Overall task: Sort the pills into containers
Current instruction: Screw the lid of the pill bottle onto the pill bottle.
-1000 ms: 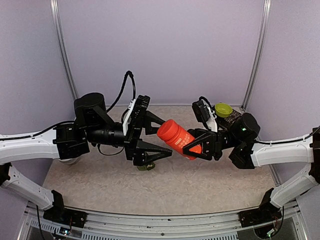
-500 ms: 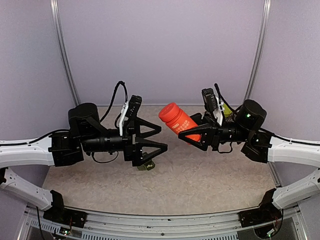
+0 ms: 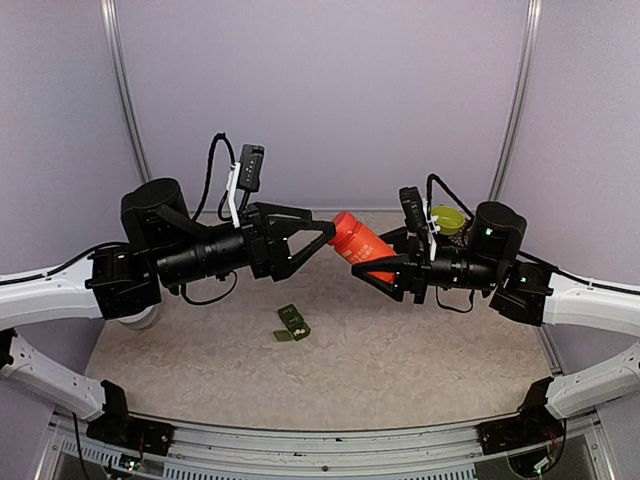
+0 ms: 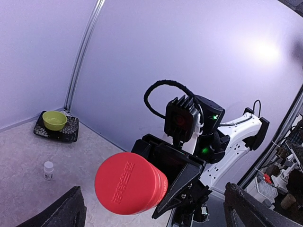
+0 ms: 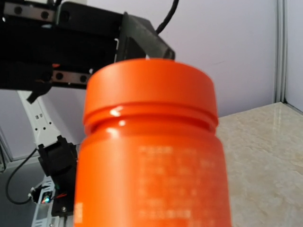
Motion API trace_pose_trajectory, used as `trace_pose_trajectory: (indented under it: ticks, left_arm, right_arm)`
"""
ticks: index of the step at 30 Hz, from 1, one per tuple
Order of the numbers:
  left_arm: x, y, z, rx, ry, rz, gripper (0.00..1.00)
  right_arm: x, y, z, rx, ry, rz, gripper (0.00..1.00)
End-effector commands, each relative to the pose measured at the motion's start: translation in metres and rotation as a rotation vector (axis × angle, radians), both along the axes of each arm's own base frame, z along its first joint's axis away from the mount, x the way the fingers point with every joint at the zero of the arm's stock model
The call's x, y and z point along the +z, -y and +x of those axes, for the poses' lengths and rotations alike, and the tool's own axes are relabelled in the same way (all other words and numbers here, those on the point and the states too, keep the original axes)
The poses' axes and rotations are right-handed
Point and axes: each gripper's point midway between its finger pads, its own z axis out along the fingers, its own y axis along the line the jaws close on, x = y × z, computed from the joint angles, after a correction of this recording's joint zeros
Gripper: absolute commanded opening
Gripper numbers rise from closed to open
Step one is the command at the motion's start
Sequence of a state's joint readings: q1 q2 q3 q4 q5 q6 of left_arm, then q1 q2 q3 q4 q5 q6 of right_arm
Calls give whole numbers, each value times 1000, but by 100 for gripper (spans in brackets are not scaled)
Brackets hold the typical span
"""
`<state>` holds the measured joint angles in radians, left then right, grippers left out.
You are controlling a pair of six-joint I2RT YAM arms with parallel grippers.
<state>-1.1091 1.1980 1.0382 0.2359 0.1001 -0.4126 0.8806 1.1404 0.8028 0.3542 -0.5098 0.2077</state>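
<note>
My right gripper [image 3: 388, 266] is shut on an orange pill bottle [image 3: 358, 243] and holds it in the air, tilted, with its cap pointing left. In the right wrist view the bottle [image 5: 151, 156] fills the frame and hides my fingers. My left gripper [image 3: 316, 246] is open, level with the bottle, its fingertips just at the cap. In the left wrist view the round cap [image 4: 128, 182] faces me between the two wide-spread fingers [image 4: 66, 210]. The containers [image 3: 292, 325], a small dark green strip, lie on the table below. Some pills show.
A yellow-green bowl [image 3: 447, 218] sits on a dark mat at the back right corner, also in the left wrist view as the bowl [image 4: 54, 119]. A small white vial [image 4: 48, 169] stands on the table near it. Walls close the back and sides.
My left gripper opened to its widest, rolled, and rose a little to the cap's height. My right arm turned the bottle and moved it at about the same height.
</note>
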Motion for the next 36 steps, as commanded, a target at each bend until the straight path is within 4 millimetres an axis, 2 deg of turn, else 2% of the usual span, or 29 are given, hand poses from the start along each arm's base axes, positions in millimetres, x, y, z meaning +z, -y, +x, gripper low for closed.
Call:
trace_pose_trajectory:
  ticks: [1, 11, 16, 22, 29, 36]
  left_arm:
    - [3, 12, 0, -11, -22, 1, 99]
    - [-7, 21, 2, -17, -30, 13, 99]
    - [-5, 26, 2, -30, -10, 12, 99]
    - [-3, 31, 10, -31, 14, 20, 99]
    - [-6, 26, 15, -71, 41, 27, 99]
    - [-12, -1, 25, -96, 27, 8, 99]
  right_arm:
    - [9, 0, 2, -19, 40, 14, 0]
    - [10, 2, -2, -12, 46, 20, 0]
    - [8, 3, -3, -12, 52, 25, 0]
    - [16, 4, -2, -22, 70, 30, 0]
    - [20, 8, 3, -65, 88, 51, 0]
    - [23, 14, 14, -144, 62, 68, 0]
